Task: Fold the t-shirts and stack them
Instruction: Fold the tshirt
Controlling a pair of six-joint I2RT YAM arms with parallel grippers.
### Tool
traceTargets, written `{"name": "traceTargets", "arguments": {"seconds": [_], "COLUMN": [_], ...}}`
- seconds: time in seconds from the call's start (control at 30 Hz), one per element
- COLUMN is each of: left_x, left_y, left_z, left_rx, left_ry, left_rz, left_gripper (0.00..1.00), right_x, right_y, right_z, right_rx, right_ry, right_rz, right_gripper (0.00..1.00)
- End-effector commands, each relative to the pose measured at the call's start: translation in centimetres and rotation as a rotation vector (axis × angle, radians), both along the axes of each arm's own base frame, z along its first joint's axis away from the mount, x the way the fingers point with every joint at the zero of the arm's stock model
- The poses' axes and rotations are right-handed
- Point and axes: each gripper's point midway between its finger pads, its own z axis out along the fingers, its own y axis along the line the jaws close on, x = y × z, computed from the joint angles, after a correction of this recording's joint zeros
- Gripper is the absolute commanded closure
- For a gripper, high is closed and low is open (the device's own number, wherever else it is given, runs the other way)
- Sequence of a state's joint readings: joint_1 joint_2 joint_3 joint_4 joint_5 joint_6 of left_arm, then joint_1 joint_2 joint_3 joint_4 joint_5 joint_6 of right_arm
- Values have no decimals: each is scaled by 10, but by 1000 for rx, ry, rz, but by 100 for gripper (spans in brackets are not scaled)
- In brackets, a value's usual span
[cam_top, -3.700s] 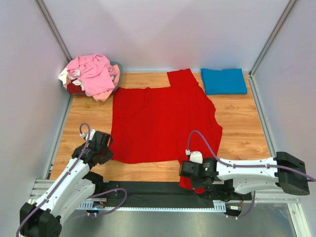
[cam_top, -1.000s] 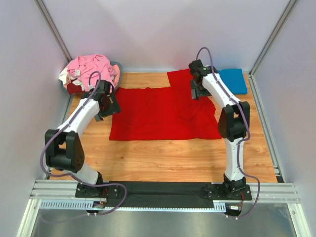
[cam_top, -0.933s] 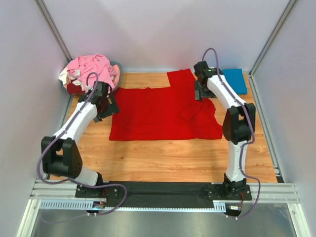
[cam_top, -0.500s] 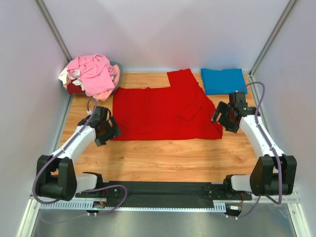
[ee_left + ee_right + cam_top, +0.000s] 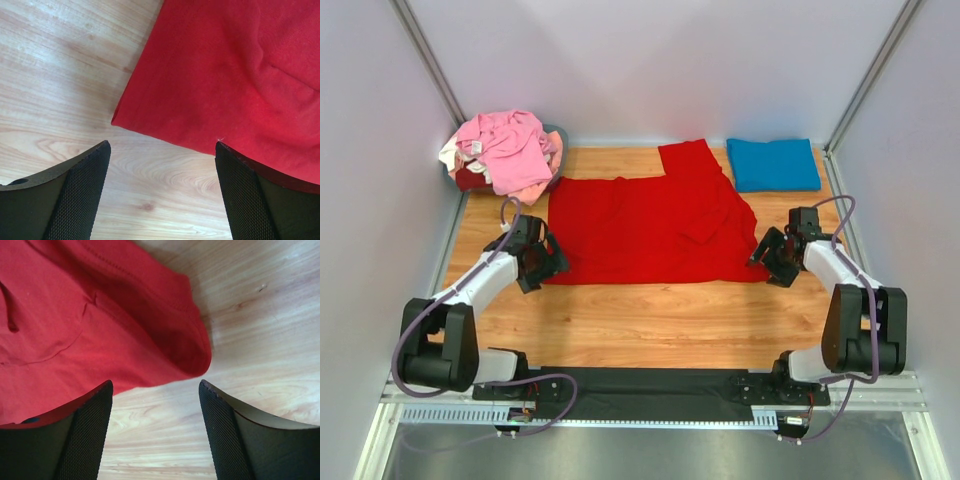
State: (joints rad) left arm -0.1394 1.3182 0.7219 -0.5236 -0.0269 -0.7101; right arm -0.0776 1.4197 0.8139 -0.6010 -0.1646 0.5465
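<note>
**Mia:** Both arms have come back to the near side. A second ago the left arm (image 5: 485, 282) was by the left side of the red shirt and the right arm (image 5: 832, 265) was up by its far edge. Now each one sits low at a near corner of it.

**Ben:** Did the shirt move too?

**Mia:** Not that I can see. It lies flat in the middle of the bench (image 5: 660, 320) and looks doubled over (one sleeve (image 5: 692, 160) sticks out at the far side).

**Ben:** Are the jaws holding anything?

**Mia:** No. The left jaws are wide open, and the near left corner of the shirt is just in front of the gap. The right jaws are open too, but a bit less wide than a second ago. The near right corner sits in front of their gap, not pinched yet.

**Ben:** What comes next?

**Mia:** I think they grab both corners for the next fold. To do it well, slide one side of each pair of jaws under the cloth so both layers get caught. Pinch both corners at the same time. Then lift only a little and keep the edge straight, so the shirt does not bunch up.

**Ben:** And the other shirts?

**Mia:** The blue shirt (image 5: 773, 164) is folded at the far right. The pink shirts (image 5: 505, 148) are in a heap at the far left.
</note>
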Motion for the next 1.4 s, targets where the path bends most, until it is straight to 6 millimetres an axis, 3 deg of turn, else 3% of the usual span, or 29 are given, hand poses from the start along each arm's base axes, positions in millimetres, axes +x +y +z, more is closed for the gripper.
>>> {"name": "traceTargets", "arguments": {"seconds": [0.0,0.33,0.5,0.6,0.63,0.67,0.73,0.77,0.87,1.2,1.37], "left_x": [11,16,19,23,26,27,33,32,40,14,-6], "left_y": [2,6,16,20,21,22,25,27,33,37,37], "left_z": [0,-13,-18,-19,-19,-19,-19,-19,-10,38,46], "left_rx": [-1,19,79,101,109,116,137,154,195,184,163], "left_ry": [-33,-17,-1,-4,-10,-11,-9,4,6,-67,-65], "left_rz": [25,58,78,83,87,81,77,71,67,92,110], "left_gripper": [9,16,25,32,37,53,67,79,100,100,100], "right_x": [14,24,26,27,27,27,26,25,22,-2,-23], "right_y": [-4,-9,-10,-11,-11,-11,-12,-13,-12,-27,-33], "right_z": [-6,-28,-38,-38,-38,-38,-36,-36,-32,6,19], "right_rx": [10,17,18,15,15,13,7,6,4,-91,-123], "right_ry": [-44,-22,-6,-11,-11,-12,-11,-9,-10,-51,-64], "right_rz": [-24,-54,-53,-53,-52,-54,-55,-56,-56,-103,-154], "right_gripper": [30,38,53,69,78,84,97,100,100,100,100]}}
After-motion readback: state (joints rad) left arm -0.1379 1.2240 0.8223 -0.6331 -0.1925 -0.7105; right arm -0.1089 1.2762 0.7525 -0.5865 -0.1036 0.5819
